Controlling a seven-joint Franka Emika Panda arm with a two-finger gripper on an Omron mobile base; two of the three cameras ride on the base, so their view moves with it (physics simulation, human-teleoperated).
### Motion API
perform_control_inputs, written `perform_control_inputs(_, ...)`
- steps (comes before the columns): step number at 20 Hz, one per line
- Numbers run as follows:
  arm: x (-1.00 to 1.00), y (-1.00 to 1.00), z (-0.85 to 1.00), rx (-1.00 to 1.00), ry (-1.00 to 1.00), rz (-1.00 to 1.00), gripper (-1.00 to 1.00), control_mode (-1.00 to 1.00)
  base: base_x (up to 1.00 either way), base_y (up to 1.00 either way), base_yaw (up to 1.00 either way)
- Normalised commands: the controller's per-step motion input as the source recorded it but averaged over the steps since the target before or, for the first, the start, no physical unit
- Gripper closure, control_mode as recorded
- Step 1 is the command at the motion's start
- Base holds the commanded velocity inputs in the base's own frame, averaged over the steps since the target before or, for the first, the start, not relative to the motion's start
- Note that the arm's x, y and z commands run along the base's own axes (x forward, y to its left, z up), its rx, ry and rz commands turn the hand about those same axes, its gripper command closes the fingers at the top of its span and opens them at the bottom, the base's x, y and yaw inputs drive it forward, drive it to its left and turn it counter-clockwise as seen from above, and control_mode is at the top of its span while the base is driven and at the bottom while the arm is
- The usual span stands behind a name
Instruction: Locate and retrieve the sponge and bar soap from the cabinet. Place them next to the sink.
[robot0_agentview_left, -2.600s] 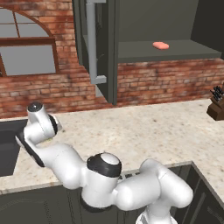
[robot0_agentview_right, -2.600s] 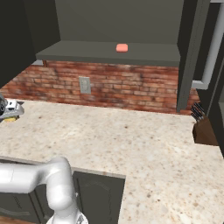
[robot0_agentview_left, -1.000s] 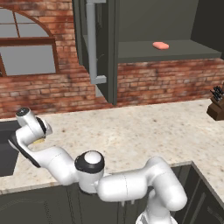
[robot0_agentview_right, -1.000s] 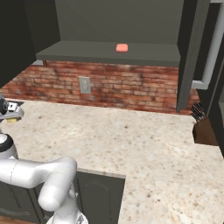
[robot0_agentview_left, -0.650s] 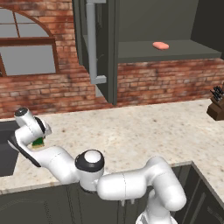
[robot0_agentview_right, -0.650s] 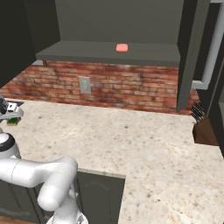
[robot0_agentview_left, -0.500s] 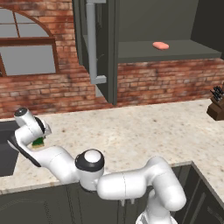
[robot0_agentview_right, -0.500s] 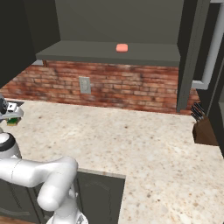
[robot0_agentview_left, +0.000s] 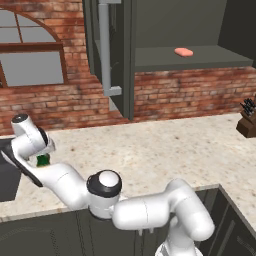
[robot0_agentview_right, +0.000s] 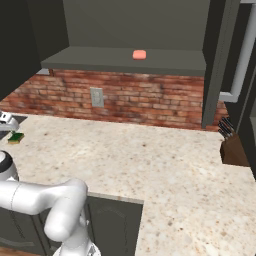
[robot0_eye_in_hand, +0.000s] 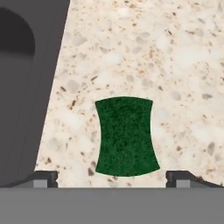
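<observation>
Released since a second ago, the green-topped, yellow-bottomed rectangular sponge is now laid flat on the speckled beige stone counter, just beside the dark grey recessed sink. The two-finger gripper is spread wide, gripping nothing. The salmon-pink rounded bar soap is seen on the dark grey-green cabinet shelf.

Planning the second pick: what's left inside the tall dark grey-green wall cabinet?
On the cabinet shelf lies the salmon-pink bar soap. The door hides the shelf's left end.
</observation>
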Motion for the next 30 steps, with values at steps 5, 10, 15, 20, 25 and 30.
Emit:
perform_control_inputs(5, -0.91, -0.19, 0.0, 0.0, -0.01, -0.1, -1.0, -1.0, 0.0, 0.0, 0.0)
perform_control_inputs(10, -0.78, -0.48, 0.07, 0.02, 0.02, -0.09, -1.0, -1.0, 0.0, 0.0, 0.0)
perform_control_inputs(15, -0.15, -0.74, -0.08, 0.07, 0.02, 0.0, -1.0, -1.0, 0.0, 0.0, 0.0)
perform_control_inputs(20, -0.57, -0.41, 0.0, 0.01, -0.03, -0.02, -1.0, -1.0, 0.0, 0.0, 0.0)
perform_control_inputs(25, -0.59, -0.42, 0.03, 0.0, -0.08, 0.0, -1.0, -1.0, 0.0, 0.0, 0.0)
perform_control_inputs(30, -0.39, -0.82, 0.18, 0.0, -0.07, 0.06, -1.0, -1.0, 0.0, 0.0, 0.0)
